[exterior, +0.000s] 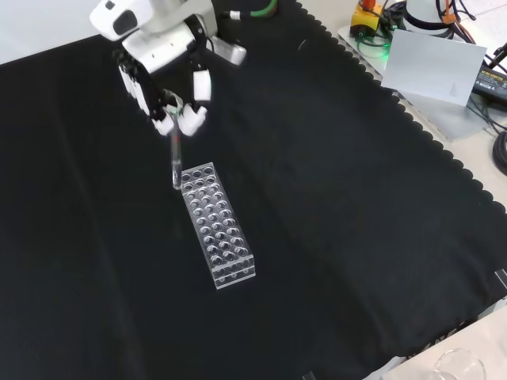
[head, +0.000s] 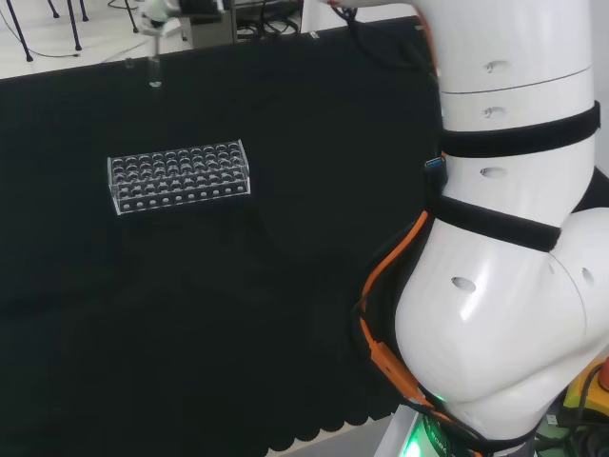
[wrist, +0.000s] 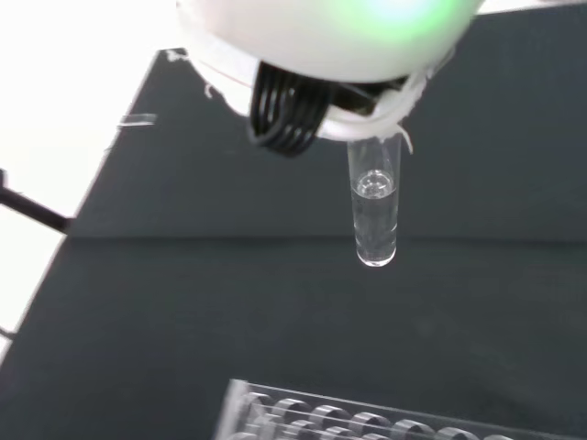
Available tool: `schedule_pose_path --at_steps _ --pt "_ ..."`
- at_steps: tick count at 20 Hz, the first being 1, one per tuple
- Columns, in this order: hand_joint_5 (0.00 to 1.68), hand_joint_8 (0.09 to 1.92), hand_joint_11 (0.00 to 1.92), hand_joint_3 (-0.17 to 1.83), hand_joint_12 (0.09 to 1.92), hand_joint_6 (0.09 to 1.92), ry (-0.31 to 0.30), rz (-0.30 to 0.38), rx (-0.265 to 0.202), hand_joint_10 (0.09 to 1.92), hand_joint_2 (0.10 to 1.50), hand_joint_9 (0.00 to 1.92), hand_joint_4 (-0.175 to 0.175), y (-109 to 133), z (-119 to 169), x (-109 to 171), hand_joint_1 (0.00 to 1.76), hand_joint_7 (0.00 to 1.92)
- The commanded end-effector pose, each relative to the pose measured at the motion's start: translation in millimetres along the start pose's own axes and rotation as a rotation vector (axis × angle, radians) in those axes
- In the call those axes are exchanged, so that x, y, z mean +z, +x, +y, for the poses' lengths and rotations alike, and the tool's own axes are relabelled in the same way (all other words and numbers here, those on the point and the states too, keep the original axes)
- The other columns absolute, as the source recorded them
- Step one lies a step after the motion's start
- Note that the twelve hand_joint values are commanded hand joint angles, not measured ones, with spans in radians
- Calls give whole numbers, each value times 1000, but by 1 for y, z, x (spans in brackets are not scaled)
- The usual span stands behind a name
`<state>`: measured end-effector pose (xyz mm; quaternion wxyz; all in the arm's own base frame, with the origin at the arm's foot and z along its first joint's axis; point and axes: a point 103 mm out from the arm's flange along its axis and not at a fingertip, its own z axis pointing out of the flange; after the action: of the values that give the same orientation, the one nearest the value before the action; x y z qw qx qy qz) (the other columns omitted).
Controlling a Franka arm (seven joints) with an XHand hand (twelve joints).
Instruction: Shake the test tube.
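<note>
Hanging from the hand (exterior: 168, 73), the test tube (exterior: 175, 165) is pinched near its top by the curled fingers (exterior: 201, 85), upright and lifted clear of the counter (exterior: 333, 206), high up and off to the side of the clear rack (exterior: 218, 226). The wrist view shows clear liquid filling its lower part, with the mouth hidden behind the hand. Shaking looks like the step in hand. The likely trouble: a swing too wide could slop liquid out of the top or slip the smooth glass through the pinch.
</note>
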<state>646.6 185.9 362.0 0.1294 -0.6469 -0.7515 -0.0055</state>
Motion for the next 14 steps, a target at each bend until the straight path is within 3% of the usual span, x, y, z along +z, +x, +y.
schedule_pose_path --at_steps 1,4,12,14 --pt "1529 453 1361 760 1000 215 26 -19 -72 736 527 1618 -175 32 0 15 1249 1801" --pt "1529 453 1360 760 1000 214 44 -48 -20 736 527 1617 -175 12 0 15 1249 1801" --pt "1530 453 1358 759 1001 212 33 -101 252 737 527 1617 -175 -107 -33 0 1249 1801" --pt "1531 453 1357 759 1001 211 29 -104 292 737 527 1617 -175 -125 -41 -4 1249 1802"
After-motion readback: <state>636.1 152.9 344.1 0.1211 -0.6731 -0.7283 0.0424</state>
